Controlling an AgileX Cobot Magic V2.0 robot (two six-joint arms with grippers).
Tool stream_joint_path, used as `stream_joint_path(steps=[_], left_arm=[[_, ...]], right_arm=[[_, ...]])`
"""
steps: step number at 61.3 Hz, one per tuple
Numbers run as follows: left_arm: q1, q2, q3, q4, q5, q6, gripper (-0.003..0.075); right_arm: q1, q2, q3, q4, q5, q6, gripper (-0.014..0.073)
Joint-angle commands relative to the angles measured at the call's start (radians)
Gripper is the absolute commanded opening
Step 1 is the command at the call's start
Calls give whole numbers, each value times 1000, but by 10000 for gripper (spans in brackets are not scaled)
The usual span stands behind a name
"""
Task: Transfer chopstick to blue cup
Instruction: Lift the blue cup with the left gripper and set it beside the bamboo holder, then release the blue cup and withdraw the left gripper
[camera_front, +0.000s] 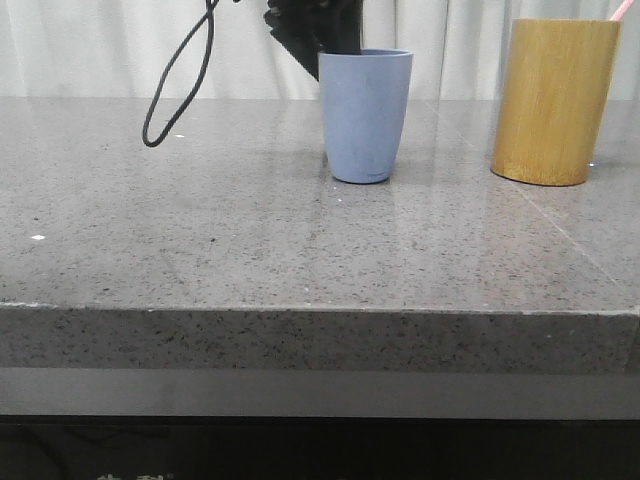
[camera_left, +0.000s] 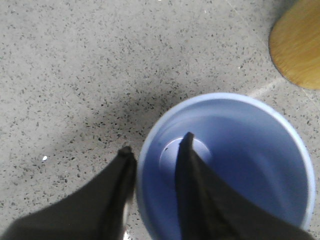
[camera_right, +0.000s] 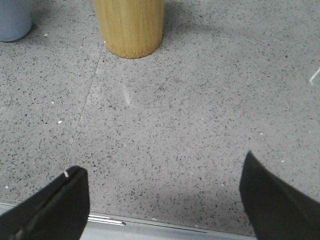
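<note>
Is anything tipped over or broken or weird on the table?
Nothing is tipped, spilled or broken. The blue cup and bamboo holder both stand upright. One small oddity: the left pincer straddles the cup's rim, one finger inside the empty cup, one outside.

Blue cup mid-table, bamboo cylinder well apart, dark tool behind the cup's rim.

Front view low, level; wrists look down; all share blue cup.
</note>
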Motion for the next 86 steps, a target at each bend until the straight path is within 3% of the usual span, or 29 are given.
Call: stream_joint_path(steps=[1,38,52,57,69,78,86], left_arm=[[-7,-64,-32,-10,-44,-7,271],[-3,-273,6,-21,-24,-7,260],[-3,-436,134,-21,-41,-7,260],[1,-519,190,-3,-43,-7,260],[45,-673,263,15,-2,-7,260],[66,-774,311,15,12,-7,260],[66,-891,437,13,-10,-7,260]], right_arm=[[-1,2,-34,7,-55,-2,620],[-7,53,-115,7,-34,47,620],[-150,182,-251,45,45,57,620],[-238,246,-296,132,83,-6,620],[-379,370,-381,491,137,-264,620],[-397,446,-448,727,160,-448,620],[-396,513,-510,799,145,-506,620]])
